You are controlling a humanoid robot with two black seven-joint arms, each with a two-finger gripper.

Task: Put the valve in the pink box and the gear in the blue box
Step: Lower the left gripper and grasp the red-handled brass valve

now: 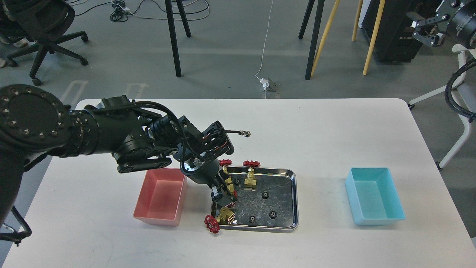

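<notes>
My left gripper (222, 193) reaches down into the left end of the steel tray (293, 201). Its dark fingers sit against a brass valve (232, 193) that is partly hidden, and I cannot tell whether they grip it. A second valve (251, 178) lies at the tray's back. A third valve (225, 163) shows its red handwheel just behind my wrist. Another valve (222, 216) lies at the tray's front left corner, its handwheel over the rim. Black gears (265, 194) lie loose in the tray. The pink box (161, 196) is left of the tray and the blue box (373, 195) is right of it. My right gripper (424, 29) is raised at the far top right, fingers apart and holding nothing.
The white table (316, 130) carries the tray and the two boxes in a row near its front. A loose cable end (245, 133) sticks out from my left wrist. Chair and stand legs are on the floor behind the table.
</notes>
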